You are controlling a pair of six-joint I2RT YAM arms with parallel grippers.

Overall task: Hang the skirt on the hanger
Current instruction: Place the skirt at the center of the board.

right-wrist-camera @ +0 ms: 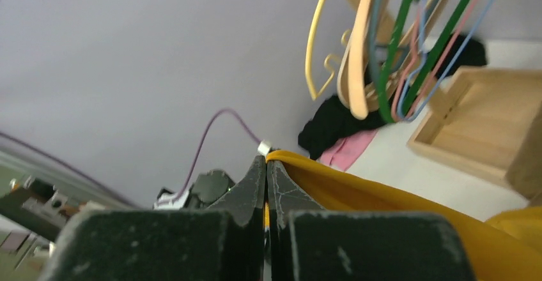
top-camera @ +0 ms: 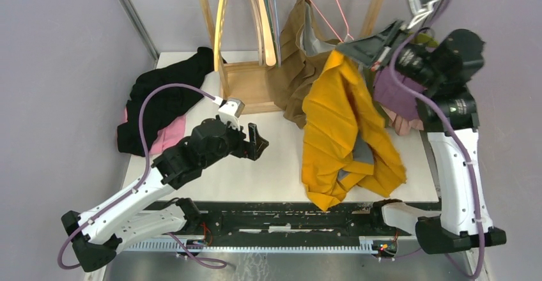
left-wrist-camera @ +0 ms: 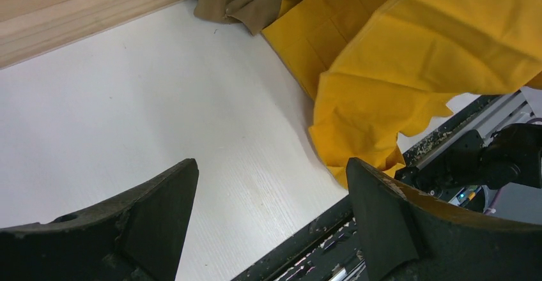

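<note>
The skirt [top-camera: 345,128] is mustard yellow and hangs from its top edge, with its lower folds resting on the white table [top-camera: 255,172]. My right gripper [top-camera: 345,49] is raised at the back right and is shut on the skirt's edge [right-wrist-camera: 383,191]; in the right wrist view the right gripper [right-wrist-camera: 266,159] pinches yellow cloth between its tips. Several hangers [top-camera: 265,13] hang on the wooden rack at the back, also seen as coloured hangers [right-wrist-camera: 377,45]. My left gripper [top-camera: 255,140] hovers open over bare table, left of the skirt [left-wrist-camera: 409,57], with nothing between the jaws of the left gripper [left-wrist-camera: 271,163].
A brown garment [top-camera: 294,70] drapes from the rack beside the skirt. The rack's wooden base [top-camera: 246,86] stands at the table's back. A black garment [top-camera: 166,96] and a pink one [top-camera: 167,134] lie at the back left. Purple cloth [top-camera: 396,96] lies at the right.
</note>
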